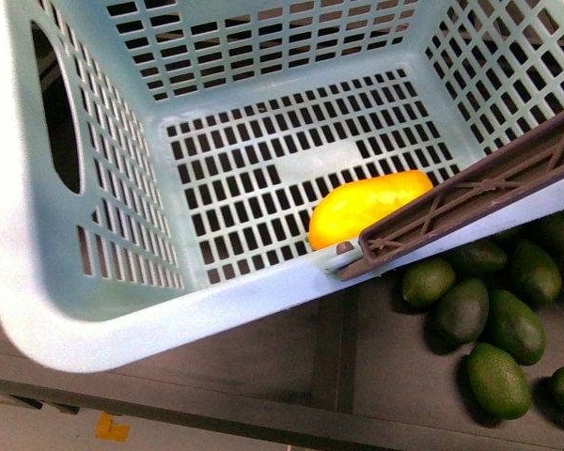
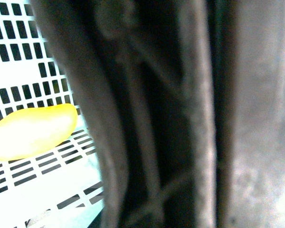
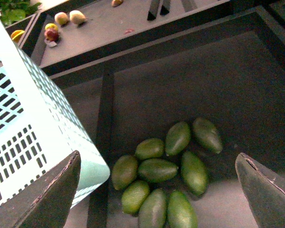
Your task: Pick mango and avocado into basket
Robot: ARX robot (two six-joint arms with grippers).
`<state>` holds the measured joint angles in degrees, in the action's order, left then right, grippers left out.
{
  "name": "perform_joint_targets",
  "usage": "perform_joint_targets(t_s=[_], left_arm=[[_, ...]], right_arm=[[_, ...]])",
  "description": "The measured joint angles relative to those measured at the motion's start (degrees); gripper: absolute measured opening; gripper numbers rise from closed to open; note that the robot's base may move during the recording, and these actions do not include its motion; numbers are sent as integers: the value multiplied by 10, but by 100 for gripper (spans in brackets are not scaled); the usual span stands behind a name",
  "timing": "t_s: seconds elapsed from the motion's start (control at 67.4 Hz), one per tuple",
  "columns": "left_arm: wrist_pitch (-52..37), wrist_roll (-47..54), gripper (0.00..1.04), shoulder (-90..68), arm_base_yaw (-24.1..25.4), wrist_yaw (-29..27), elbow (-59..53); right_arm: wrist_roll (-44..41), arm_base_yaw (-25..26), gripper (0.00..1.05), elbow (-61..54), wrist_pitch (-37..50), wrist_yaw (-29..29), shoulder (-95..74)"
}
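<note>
Dark grey shelving, split into shallow bays, runs under the basket (image 1: 94, 319), which fills the front view from 9 to 3 o'clock. The one mango (image 1: 367, 209) already lies on the basket floor at about 4 o'clock, against the near wall and just under the folded brown handle (image 1: 470, 193). That leaves the avocado as the step in hand. The avocados (image 3: 156, 169) lie huddled in the bay at 4 to 5 o'clock of the front view, just beside the basket's corner. I count nine in the right wrist view; the front view cuts some off. The right claw (image 3: 157, 154) hangs above them with its jaws spread wide and nothing between them. It would do best to take an edge fruit such as the outlying one (image 3: 206, 134), closing across the narrow girth so the neighbours are not nudged. The left wrist view is filled by the blurred handle, so whether the left claw is open or closed I cannot tell.
</note>
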<state>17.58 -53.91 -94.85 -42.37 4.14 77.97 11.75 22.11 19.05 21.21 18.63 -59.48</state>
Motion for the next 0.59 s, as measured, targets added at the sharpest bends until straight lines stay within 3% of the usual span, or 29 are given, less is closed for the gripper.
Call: perform_joint_targets(t_s=[0.119, 0.193, 0.371, 0.593], left_arm=[[0, 0, 13, 0, 0, -7, 0], [0, 2, 13, 0, 3, -14, 0], [0, 0, 13, 0, 2, -6, 0], [0, 1, 13, 0, 1, -4, 0]], right_arm=[[-75, 99, 96, 24, 97, 97, -160], [-172, 139, 96, 53, 144, 121, -301], [-297, 139, 96, 108, 152, 98, -481], [-324, 81, 96, 186, 163, 46, -628]])
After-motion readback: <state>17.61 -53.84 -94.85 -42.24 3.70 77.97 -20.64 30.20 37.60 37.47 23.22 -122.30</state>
